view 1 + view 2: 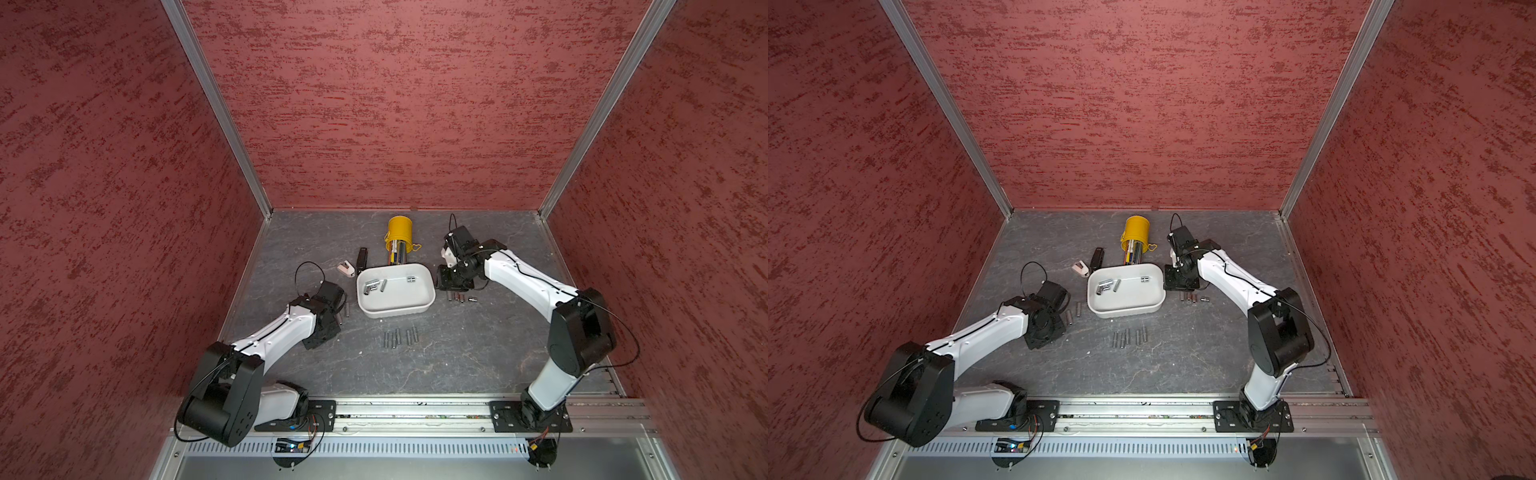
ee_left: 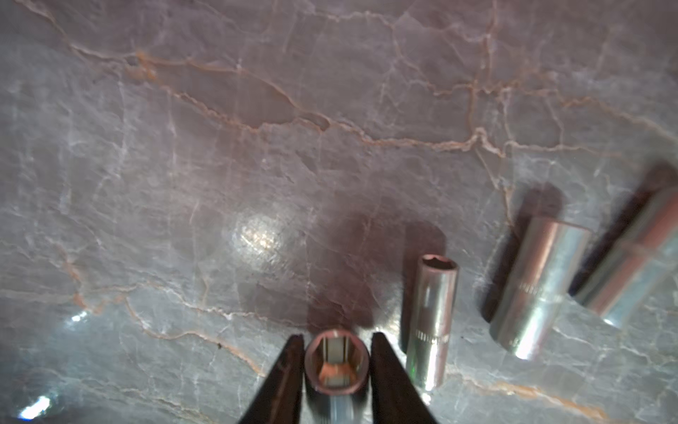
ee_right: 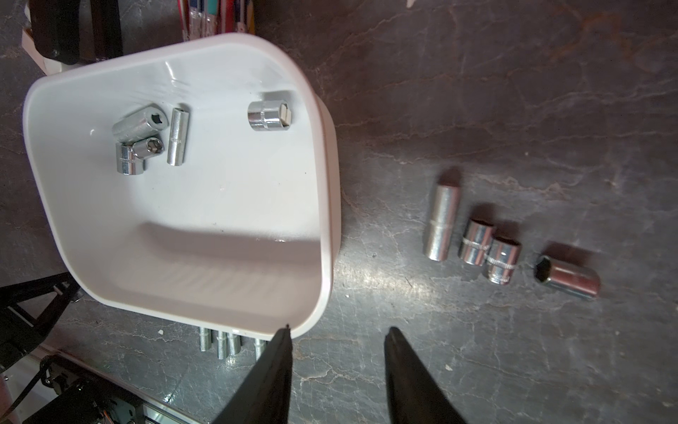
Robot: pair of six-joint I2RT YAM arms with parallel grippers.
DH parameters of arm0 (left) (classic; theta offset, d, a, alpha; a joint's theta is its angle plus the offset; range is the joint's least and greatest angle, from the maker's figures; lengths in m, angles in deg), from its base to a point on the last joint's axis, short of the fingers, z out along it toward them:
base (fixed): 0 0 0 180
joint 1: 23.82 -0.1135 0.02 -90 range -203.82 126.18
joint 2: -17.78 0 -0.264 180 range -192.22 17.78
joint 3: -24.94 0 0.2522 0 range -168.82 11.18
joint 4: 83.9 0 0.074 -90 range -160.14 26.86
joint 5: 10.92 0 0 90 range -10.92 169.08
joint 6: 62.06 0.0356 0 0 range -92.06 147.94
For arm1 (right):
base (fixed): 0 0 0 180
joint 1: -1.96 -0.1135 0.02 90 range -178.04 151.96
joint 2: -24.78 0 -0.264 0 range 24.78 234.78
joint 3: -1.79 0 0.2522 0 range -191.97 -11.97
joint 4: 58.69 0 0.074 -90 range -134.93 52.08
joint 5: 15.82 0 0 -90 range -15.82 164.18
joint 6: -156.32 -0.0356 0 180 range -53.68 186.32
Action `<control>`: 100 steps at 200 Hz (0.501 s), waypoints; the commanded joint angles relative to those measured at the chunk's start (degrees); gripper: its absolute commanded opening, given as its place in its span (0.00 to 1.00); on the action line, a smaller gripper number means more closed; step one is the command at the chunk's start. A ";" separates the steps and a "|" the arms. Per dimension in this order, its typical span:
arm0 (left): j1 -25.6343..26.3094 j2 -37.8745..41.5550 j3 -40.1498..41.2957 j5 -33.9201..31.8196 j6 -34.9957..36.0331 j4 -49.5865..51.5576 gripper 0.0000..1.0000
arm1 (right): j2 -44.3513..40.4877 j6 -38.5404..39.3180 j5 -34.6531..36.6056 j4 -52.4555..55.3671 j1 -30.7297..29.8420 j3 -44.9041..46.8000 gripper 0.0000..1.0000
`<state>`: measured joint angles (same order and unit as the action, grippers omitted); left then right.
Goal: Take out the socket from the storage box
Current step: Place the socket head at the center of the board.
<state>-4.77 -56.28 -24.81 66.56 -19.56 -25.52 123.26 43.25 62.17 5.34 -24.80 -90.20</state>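
left claw (image 2: 336,370): being held low over the table (image 2: 183,165), jaws closely flanking a socket (image 2: 336,361) seen end-on; whether it is being squeezed or only bracketed cannot be told.
right claw (image 3: 337,367): being held partly open, nothing between the jaws, beside the right end of the box (image 1: 399,305).
box: being seen mid-table in both top views, five sockets lying inside.
short socket (image 3: 269,115): lying on its side alone, close to the box's right wall.
cluster (image 1: 371,286): four sockets being crowded toward the box's left end, well apart from the short one.
nearer arm: the right arm is being judged nearer the short socket, the left arm nearer the cluster.
bearing: the short socket is being found just over the rim from the right claw, inward.
long axis: running along the box's long side, roughly in line with the jaws' closing direction; a wrist turn is probably being called for.
rows (image 3: 477,238): sockets being laid out on the table around the box.
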 commanded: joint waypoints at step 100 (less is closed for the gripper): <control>-1.07 2.75 0.75 0.29 1.11 -0.45 0.42 | -0.74 0.13 -3.08 0.35 0.42 -1.18 0.46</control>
<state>-5.55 -55.59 -24.39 67.04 -19.19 -27.22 123.26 43.23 61.40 5.40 -24.80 -90.20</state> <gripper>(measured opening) 0.409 0.454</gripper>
